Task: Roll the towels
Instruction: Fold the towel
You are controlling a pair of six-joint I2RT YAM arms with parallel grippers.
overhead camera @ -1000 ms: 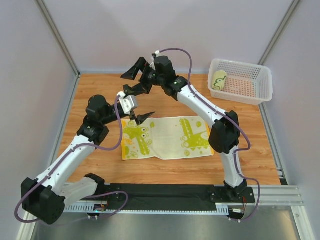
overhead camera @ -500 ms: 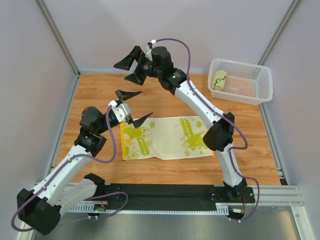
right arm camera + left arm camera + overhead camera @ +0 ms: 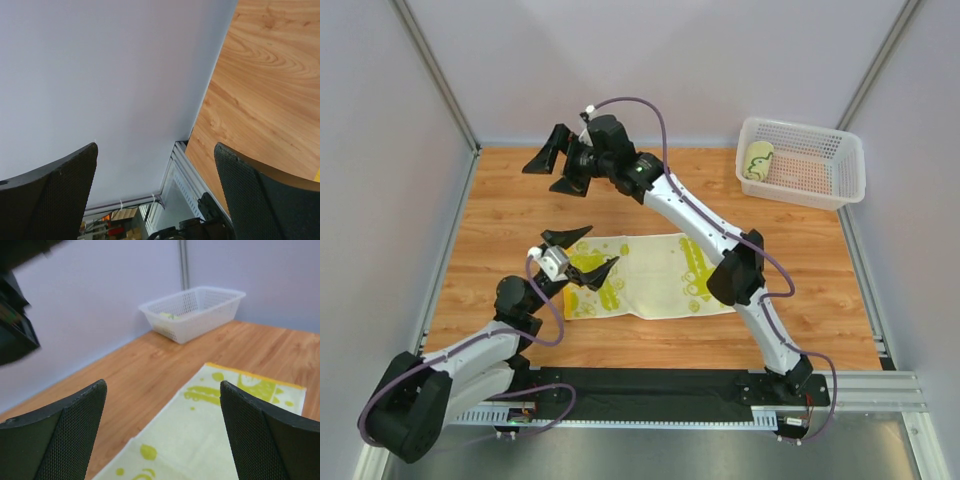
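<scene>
Left pincer (image 3: 582,253) has its jaws wide apart and holds nothing. It hangs high over the left end of the flat towel (image 3: 655,278). Right pincer (image 3: 540,180) is also spread and empty, up at the far left, well apart from the cloth and aimed at the side wall (image 3: 100,65).

Step in hand, as I read it: start the roll from the left short edge. Nothing is rolled on this one yet.

How I'd do it well:
- bring the right pincer down to the far corner of that edge, with the left on the near corner
- pinch only the edge layer, low to the worktop (image 3: 510,205), so I don't drag the whole cloth
- make the first turn tight and square to the long sides, or it will cone
- roll toward the right with both ends moving in step
- the cloth is thin and limp, so expect it to slide on the wood; press down while turning

Towel: it lies flat mid-worktop with its long axis left-right. It is cream with lime-green animal prints and a yellow-orange band at the right end (image 3: 255,378). The near edge looks slightly uneven, possibly a small fold.

A rolled towel (image 3: 757,160) sits in the white basket (image 3: 842,172) at the far right.
</scene>
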